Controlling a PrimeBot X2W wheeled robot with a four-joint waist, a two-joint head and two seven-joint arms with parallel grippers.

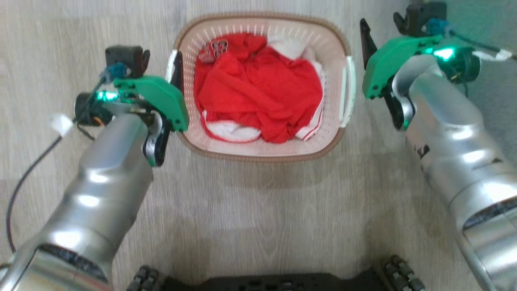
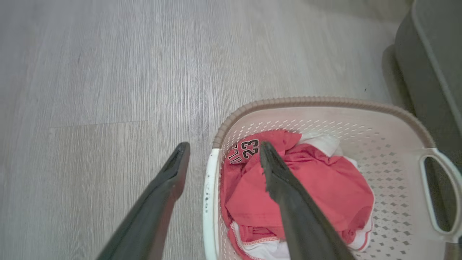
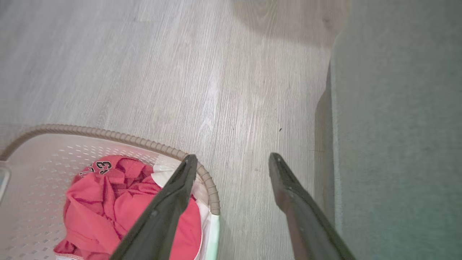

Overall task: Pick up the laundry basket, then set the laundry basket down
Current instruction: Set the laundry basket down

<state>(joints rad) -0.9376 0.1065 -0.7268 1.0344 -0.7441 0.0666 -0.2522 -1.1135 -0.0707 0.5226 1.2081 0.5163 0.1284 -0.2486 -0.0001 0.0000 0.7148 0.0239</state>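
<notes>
Laundry basket (image 1: 262, 155) on floor (image 1: 262, 210); L pincer (image 2: 224, 146) & R pincer (image 3: 232, 157) both wide open, holding nothing.

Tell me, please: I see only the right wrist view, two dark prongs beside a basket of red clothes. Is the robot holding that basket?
Observer: No. The head view shows floor between the open right gripper and the right handle of the laundry basket.
Operator: And the other arm?
Observer: The left gripper is open too, one finger outside the left handle, one above the clothes.
Operator: Is the basket off the ground?
Observer: It appears to rest on the floor, straight ahead of the robot's dark base.
</notes>
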